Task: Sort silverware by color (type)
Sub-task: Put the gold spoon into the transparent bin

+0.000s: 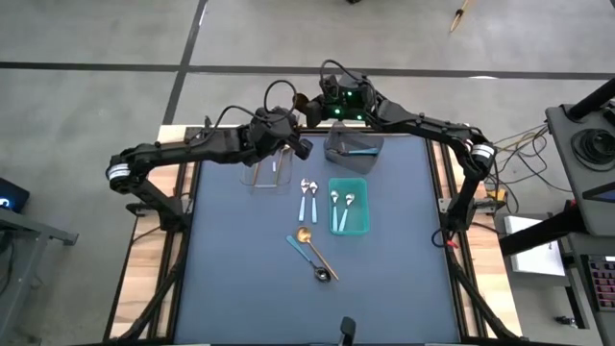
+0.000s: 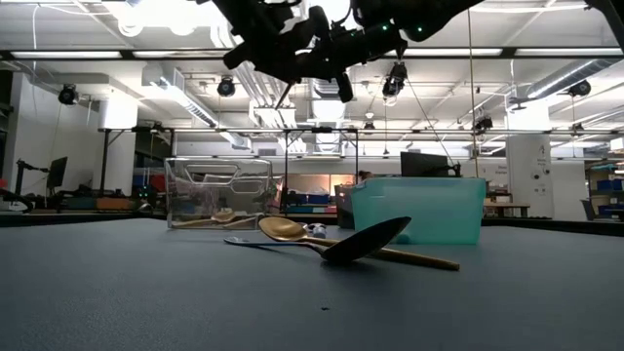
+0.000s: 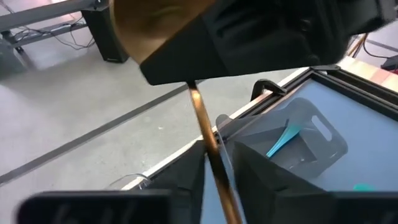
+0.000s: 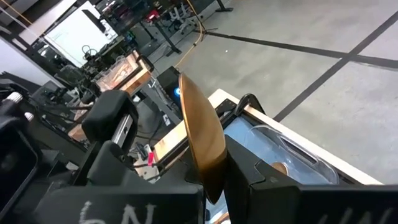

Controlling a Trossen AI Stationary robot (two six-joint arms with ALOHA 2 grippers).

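A gold spoon is held in the air over the table's far edge, between my two grippers. My right gripper [image 1: 312, 108] is shut on its bowl [image 4: 200, 134]. My left gripper [image 1: 293, 136] is closing on its handle [image 3: 202, 118]. Two light-blue-handled spoons [image 1: 307, 197] lie flat on the mat. Nearer the front, another gold spoon [image 1: 312, 245] lies crossed with a dark-bowled, teal-handled spoon [image 1: 309, 258]. The clear bin [image 1: 269, 171], grey bin [image 1: 353, 146] and teal bin [image 1: 348, 205] each hold spoons. My left gripper has the gold spoon's handle [image 3: 211, 155] between its two fingers [image 3: 186, 180], not yet pinched; the handle runs on toward the bowl [image 3: 146, 25]. The spoon is lifted clear of the table. My right gripper pinches the spoon's bowl [image 4: 208, 168] between its two fingers [image 4: 261, 186]. The bowl stands on edge and sticks out past the fingertips.
The three bins stand in the mat's far half: clear at left, grey at far right, teal in front of the grey. The mat's near half holds only the crossed spoons. Wooden side rails [image 1: 154, 250] run along both sides.
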